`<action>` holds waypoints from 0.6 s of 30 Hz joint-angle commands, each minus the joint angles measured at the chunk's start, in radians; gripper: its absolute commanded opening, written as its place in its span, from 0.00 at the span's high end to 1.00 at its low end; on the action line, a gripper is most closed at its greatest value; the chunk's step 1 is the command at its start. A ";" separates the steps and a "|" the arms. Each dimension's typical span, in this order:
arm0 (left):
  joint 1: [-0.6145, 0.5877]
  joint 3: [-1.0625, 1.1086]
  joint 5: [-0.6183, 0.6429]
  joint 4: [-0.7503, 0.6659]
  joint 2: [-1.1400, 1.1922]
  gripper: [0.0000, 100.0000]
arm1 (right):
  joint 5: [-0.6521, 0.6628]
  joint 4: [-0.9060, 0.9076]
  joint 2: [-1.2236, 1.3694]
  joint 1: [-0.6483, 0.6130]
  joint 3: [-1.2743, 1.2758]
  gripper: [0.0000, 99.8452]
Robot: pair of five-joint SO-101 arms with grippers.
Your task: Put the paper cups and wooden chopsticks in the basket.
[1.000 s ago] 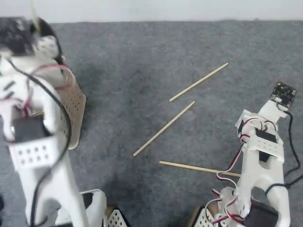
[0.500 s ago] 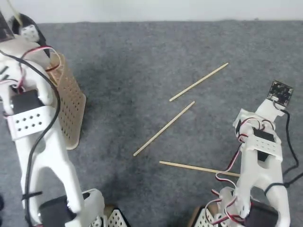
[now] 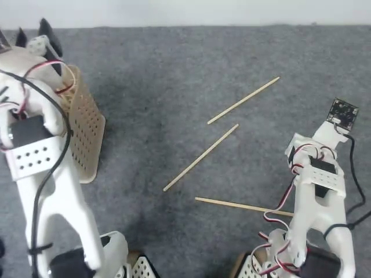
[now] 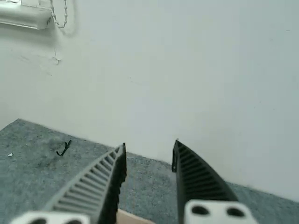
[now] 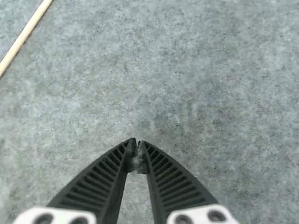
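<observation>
Grey carpet [image 3: 174, 58] holds three chopsticks [image 3: 201, 157], well apart from the left pincer [image 4: 149, 144] gaping beside the basket [image 3: 87, 133].

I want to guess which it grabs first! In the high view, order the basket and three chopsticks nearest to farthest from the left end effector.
1. Basket, far left, right by the left end effector.
2. Upper chopstick and middle chopstick, mid-scene: too close to call.
3. Lower chopstick, front right: farthest.
</observation>
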 commanded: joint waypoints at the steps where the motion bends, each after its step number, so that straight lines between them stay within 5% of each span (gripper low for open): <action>1: 0.127 -0.012 0.000 0.160 -0.101 0.84 | 0.014 -0.018 -0.025 -0.007 -0.008 0.99; 9: 0.798 0.145 -0.460 0.460 -0.035 0.84 | 0.014 -0.018 -0.025 -0.004 -0.008 0.99; 18: 0.848 0.171 -0.434 0.411 0.307 0.84 | 0.014 -0.018 -0.025 -0.004 -0.008 0.99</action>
